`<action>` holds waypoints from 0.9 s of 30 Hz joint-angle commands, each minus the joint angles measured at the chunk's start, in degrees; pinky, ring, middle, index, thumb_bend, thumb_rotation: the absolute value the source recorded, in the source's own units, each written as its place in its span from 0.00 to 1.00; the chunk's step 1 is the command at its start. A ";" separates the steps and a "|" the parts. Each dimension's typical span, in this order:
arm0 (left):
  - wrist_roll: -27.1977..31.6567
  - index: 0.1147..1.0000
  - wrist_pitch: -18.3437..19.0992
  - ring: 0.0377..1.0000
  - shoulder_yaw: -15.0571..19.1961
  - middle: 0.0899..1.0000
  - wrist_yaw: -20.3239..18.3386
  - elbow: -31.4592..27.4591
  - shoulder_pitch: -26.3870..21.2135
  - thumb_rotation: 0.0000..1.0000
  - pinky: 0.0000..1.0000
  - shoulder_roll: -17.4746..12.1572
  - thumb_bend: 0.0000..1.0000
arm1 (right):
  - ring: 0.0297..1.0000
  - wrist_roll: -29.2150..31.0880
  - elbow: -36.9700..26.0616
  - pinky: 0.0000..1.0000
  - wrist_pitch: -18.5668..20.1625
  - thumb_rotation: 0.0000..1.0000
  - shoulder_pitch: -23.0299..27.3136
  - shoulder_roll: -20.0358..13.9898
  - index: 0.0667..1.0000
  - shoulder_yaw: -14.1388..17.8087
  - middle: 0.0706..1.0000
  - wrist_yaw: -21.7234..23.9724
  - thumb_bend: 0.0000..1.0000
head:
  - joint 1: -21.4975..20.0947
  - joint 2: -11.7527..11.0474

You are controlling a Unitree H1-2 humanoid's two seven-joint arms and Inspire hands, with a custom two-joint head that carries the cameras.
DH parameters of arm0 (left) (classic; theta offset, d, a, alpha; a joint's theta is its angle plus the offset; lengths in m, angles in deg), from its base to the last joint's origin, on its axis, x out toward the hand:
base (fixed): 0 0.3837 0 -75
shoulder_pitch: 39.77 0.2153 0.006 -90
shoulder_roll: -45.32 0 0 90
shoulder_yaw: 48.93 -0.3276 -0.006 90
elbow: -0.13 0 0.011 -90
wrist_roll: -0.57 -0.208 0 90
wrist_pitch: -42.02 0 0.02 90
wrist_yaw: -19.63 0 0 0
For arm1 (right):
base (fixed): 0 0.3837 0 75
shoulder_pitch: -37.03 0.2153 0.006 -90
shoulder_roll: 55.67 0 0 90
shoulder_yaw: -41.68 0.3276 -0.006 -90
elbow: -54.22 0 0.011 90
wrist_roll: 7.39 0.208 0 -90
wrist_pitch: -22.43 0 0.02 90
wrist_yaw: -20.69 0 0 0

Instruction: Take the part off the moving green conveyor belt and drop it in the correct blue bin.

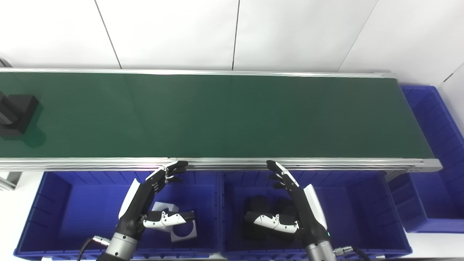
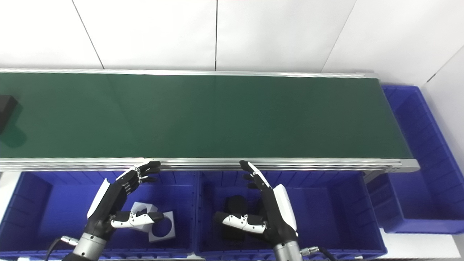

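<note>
A black blocky part [image 1: 16,114] rides on the green conveyor belt [image 1: 224,116] at its far left end, partly cut off by the picture's edge. My left hand [image 1: 148,197] hangs open over the left blue bin [image 1: 50,203], fingertips near the belt's front rail. My right hand [image 1: 295,203] hangs open over the middle blue bin [image 1: 362,210], also just short of the rail. Neither hand holds anything. White parts [image 1: 181,228] with round holes lie in the left bin; black parts [image 1: 259,206] lie in the middle bin.
A third blue bin [image 1: 435,159] sits past the belt's right end. An aluminium rail [image 1: 224,164] runs along the belt's front edge between belt and bins. A white wall stands behind the belt.
</note>
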 commanded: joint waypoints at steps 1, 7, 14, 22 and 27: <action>0.25 0.76 -2.56 0.79 -0.07 0.82 0.49 -1.32 -0.84 0.27 0.72 -0.50 0.88 | 0.81 0.15 -0.76 0.73 -1.02 0.35 0.05 -0.10 0.88 -0.19 0.87 -0.57 0.78 | 0.01 0.00; 0.26 0.75 -2.56 0.79 -0.08 0.81 0.55 -1.40 -0.80 0.28 0.71 -0.51 0.88 | 0.81 -0.17 -0.78 0.74 -0.84 0.36 0.11 -0.12 0.88 -0.21 0.86 -0.64 0.78 | 0.02 0.04; 0.36 0.75 -2.57 0.78 0.01 0.81 0.82 -1.30 -0.77 0.27 0.71 -0.38 0.87 | 0.82 -0.22 -1.29 0.73 -0.20 0.36 -0.12 0.04 0.87 -0.25 0.87 -0.44 0.78 | -0.01 -0.06; -0.04 0.75 -2.58 0.78 -0.12 0.81 1.27 -1.41 -0.68 0.28 0.71 -0.48 0.88 | 0.81 -0.10 -1.39 0.71 -0.45 0.35 -0.17 0.09 0.86 -0.21 0.87 -0.54 0.78 | 0.07 -0.01; 0.24 0.75 -2.58 0.78 -0.31 0.81 1.44 -1.47 -0.60 0.28 0.71 -0.53 0.88 | 0.80 -0.38 -1.44 0.71 -0.42 0.36 -0.28 0.04 0.86 -0.20 0.86 -0.61 0.79 | -0.01 -0.07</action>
